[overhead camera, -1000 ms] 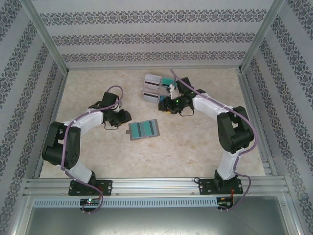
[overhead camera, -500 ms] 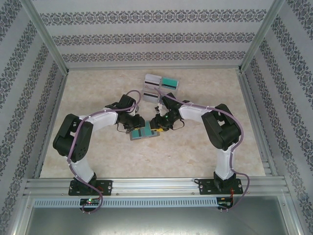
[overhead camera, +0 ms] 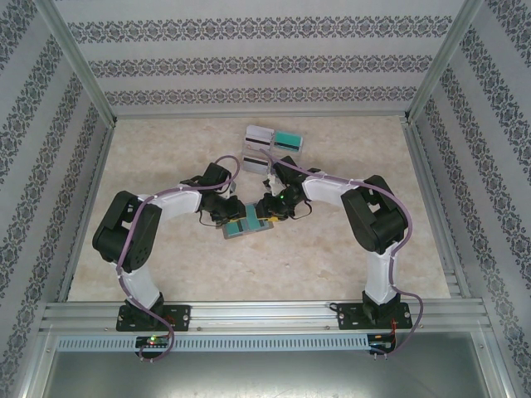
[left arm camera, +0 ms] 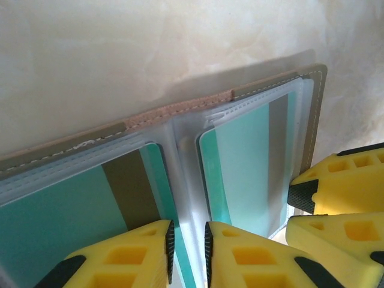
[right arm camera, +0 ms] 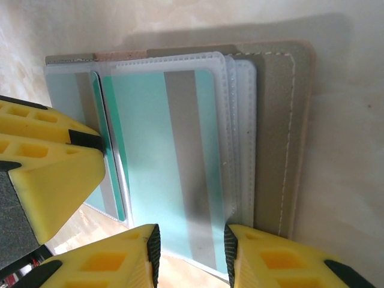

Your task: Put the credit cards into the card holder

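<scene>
The card holder (overhead camera: 246, 224) lies open mid-table, its grey-brown cover (right arm camera: 276, 132) under clear sleeves. Teal credit cards with a dark stripe sit in the sleeves on both halves (left arm camera: 246, 168) (left arm camera: 54, 222). My left gripper (overhead camera: 231, 214) is over the holder's left half. Its jaws (left arm camera: 188, 255) stand a narrow gap apart, astride the clear middle fold. My right gripper (overhead camera: 265, 209) hovers over the right half, and its open jaws (right arm camera: 192, 258) are above the near edge of a teal card (right arm camera: 150, 150). The two grippers' fingers nearly meet.
A four-part rack of cards (overhead camera: 270, 148), white-grey and teal, stands just behind the right arm's wrist. Patterned walls and aluminium rails (overhead camera: 427, 191) enclose the table on three sides. Open marble-look tabletop (overhead camera: 249, 274) lies in front of the holder.
A second ago the right gripper was at the rack and the left gripper stood left of the holder. Both then came in over the holder. They barely moved in the last half second.
</scene>
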Robot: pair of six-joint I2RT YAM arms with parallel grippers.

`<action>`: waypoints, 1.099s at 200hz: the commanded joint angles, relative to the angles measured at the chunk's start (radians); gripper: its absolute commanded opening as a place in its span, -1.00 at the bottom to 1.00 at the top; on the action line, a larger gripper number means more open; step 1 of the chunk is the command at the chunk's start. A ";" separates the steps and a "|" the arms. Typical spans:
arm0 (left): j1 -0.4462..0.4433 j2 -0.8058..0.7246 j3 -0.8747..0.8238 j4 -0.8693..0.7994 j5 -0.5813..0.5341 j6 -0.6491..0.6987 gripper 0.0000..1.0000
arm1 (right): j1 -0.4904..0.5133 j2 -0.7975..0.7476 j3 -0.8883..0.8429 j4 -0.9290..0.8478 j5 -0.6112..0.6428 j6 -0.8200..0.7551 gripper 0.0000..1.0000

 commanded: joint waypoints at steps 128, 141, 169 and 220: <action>-0.010 0.016 -0.037 0.054 0.009 -0.020 -0.58 | -0.010 -0.043 0.022 -0.045 0.019 -0.023 -0.25; -0.010 0.015 -0.038 0.054 0.008 -0.020 -0.58 | -0.002 -0.036 0.027 -0.047 0.018 -0.021 -0.25; -0.010 0.018 -0.039 0.061 0.010 -0.023 -0.59 | 0.004 -0.014 0.022 -0.033 0.009 -0.014 -0.25; -0.011 0.026 -0.041 0.068 0.012 -0.026 -0.62 | 0.015 0.014 0.031 -0.044 0.027 -0.019 -0.25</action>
